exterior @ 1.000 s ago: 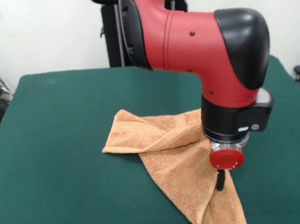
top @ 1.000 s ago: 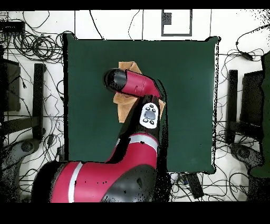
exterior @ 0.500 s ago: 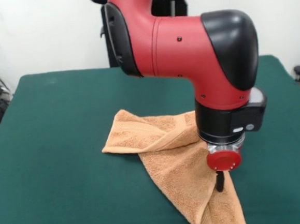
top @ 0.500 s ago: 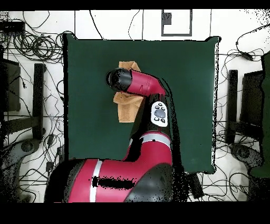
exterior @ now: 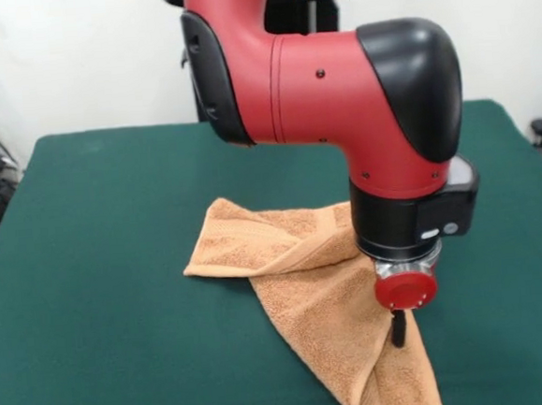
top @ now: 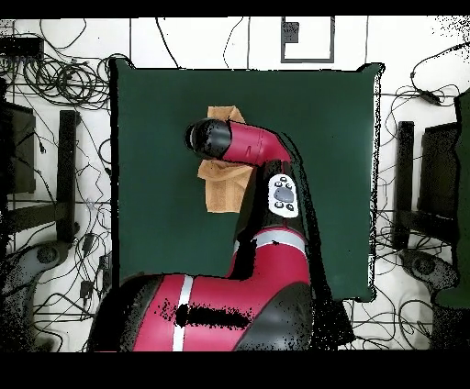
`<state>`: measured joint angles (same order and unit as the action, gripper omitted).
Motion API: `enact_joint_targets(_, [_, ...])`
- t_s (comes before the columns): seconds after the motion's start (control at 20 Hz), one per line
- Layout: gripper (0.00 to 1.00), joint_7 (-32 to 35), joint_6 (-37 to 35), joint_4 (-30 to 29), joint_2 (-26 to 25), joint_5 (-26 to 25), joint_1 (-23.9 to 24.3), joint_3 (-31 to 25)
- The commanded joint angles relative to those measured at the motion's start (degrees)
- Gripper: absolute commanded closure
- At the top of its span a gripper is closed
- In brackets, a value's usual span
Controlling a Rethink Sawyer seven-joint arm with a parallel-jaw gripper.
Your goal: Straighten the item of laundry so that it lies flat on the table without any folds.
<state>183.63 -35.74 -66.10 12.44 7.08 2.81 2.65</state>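
The end effector (exterior: 397, 329) presses down onto the folded towel (exterior: 296, 276) beneath it, apparently to grasp; its opening cannot be told.

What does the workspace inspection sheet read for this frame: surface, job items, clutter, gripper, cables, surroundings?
Surface: table with a dark green top.
Job items: orange-tan towel, still folded over itself, with a diagonal crease, near end running off the front view's bottom edge.
Clutter: nothing seen on the table.
Gripper: gripper low over the towel's right part; open or shut cannot be told.
Cables: many loose cables on the floor around the table.
Surroundings: white wall behind; black stands beside the table.
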Motion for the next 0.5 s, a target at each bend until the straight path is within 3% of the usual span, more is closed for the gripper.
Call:
enact_joint_targets(0.05, [0.00,-11.41,2.39,-4.34,-8.50,-7.53,0.86,-3.93])
enact_joint_targets(0.5, [0.00,-9.19,4.40,-4.27,-9.22,-7.23,0.95,-4.55])
